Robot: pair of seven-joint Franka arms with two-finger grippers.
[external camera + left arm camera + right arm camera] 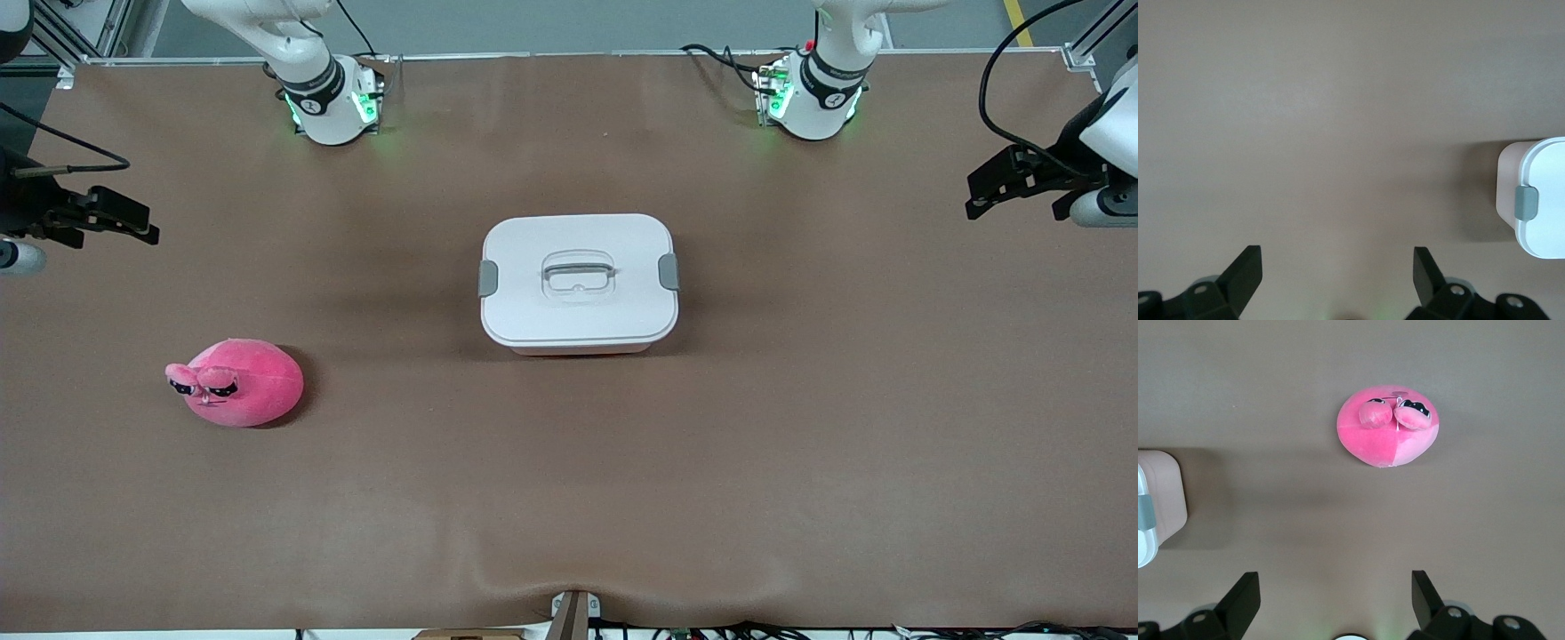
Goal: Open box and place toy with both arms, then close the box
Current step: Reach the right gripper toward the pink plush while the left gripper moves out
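The box (579, 283) sits shut in the middle of the brown bench (800, 462), its white lid (578, 249) down flat, a grey clip (488, 278) at the end toward the right arm and another clip (669, 271) at the end toward the left arm. The recessed handle (579, 271) lies in the middle of the lid. A thin strip of the pink tub shows under the lid's edge nearest the front camera.

The toy (236, 382) lies on the bench toward the right arm's end, nearer to the front camera than the box and well apart from it. It rests on its side, its two bulging eyes (203, 380) turned toward that end of the bench.

The left tool (1022, 182) hangs in the air over the left arm's end of the bench, released, its fingers (1245, 273) spread wide with nothing between them. In the left wrist view only bare bench lies under it, and the box's clipped end (1531, 200) shows off to one side, well apart from the fingers.

The right tool (98, 218) hangs over the right arm's end of the bench, likewise released and holding nothing. In the right wrist view the toy (1388, 427) lies on the bench well clear of the spread fingers (1241, 600), and a corner of the box (1158, 507) shows at the edge.
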